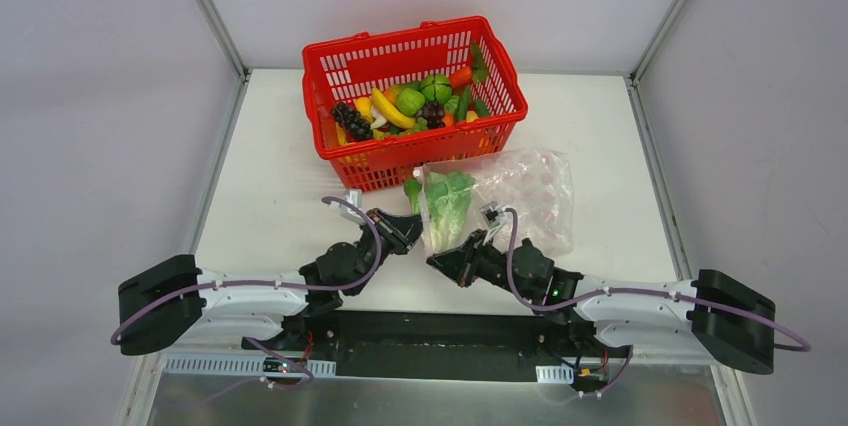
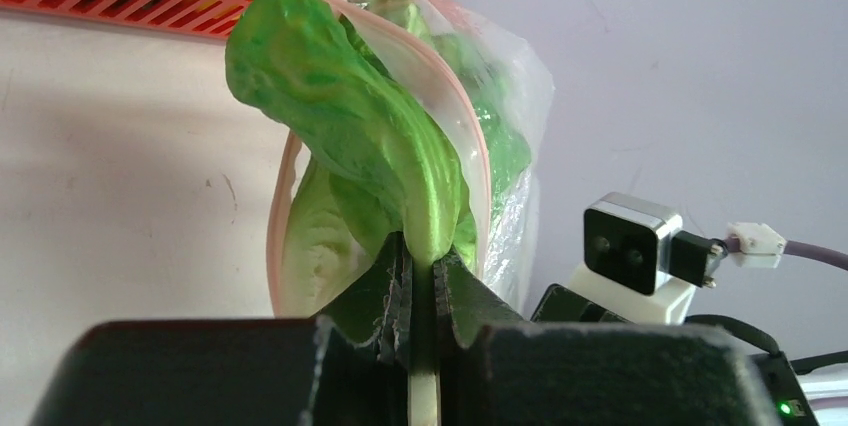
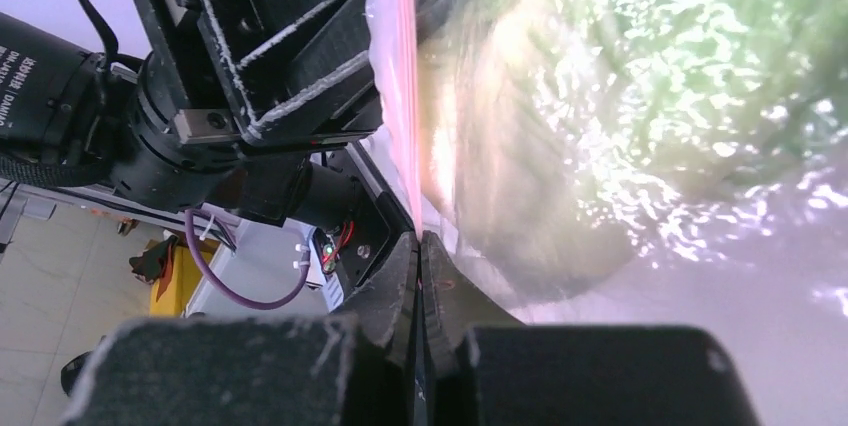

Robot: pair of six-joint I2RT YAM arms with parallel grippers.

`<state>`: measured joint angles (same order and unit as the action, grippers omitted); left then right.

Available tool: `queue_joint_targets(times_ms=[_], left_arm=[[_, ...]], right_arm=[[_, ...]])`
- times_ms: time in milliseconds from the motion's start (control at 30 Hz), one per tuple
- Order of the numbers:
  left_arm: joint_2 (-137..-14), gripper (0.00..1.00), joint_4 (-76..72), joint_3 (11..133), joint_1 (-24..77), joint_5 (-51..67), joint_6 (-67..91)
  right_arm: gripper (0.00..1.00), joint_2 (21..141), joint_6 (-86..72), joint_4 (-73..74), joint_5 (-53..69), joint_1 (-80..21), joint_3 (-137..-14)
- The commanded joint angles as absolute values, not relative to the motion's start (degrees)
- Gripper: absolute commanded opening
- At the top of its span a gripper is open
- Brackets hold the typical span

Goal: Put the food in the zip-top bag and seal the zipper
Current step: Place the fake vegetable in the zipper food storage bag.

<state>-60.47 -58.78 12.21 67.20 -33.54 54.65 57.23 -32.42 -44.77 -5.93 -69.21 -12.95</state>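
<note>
The leafy green-white cabbage (image 1: 447, 206) lies with its leaves inside the mouth of the clear zip-top bag (image 1: 525, 191), in front of the basket. My left gripper (image 1: 415, 236) is shut on the stalk of a separate green leaf, outside the bag. In the left wrist view the cabbage (image 2: 350, 116) shows through the open mouth, ringed by the pink zipper (image 2: 478, 146). My right gripper (image 1: 436, 262) is shut on the zipper strip (image 3: 400, 76) at the bag's near corner. The cabbage shows blurred through the plastic (image 3: 700, 46). The other food is in the basket.
The red mesh basket (image 1: 500, 131) stands at the back centre, holding bananas (image 1: 390, 109), grapes, green and orange pieces. The small green piece (image 1: 412, 191) beside the bag mouth is the leaf held up by my left gripper. Both wrists are close together near the bag mouth.
</note>
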Motion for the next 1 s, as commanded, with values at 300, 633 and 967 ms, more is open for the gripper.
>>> queue_joint_targets(times_ms=[300, 633, 967], left_arm=[[-54.56, 0.0, -60.31, 12.87, 68.56, -37.61, 51.71], [-57.17, 0.0, -54.86, 12.25, 69.5, -33.34, 45.62], [-67.85, 0.71, -58.88, 13.87, 69.58, -25.58, 49.33]], right_arm=[[0.01, 60.29, -39.68, -58.63, 0.59, -69.74, -13.48], [0.03, 54.92, -41.75, -52.29, -4.95, -69.77, -11.02], [0.01, 49.86, -45.46, -54.35, -10.14, -69.74, -6.28]])
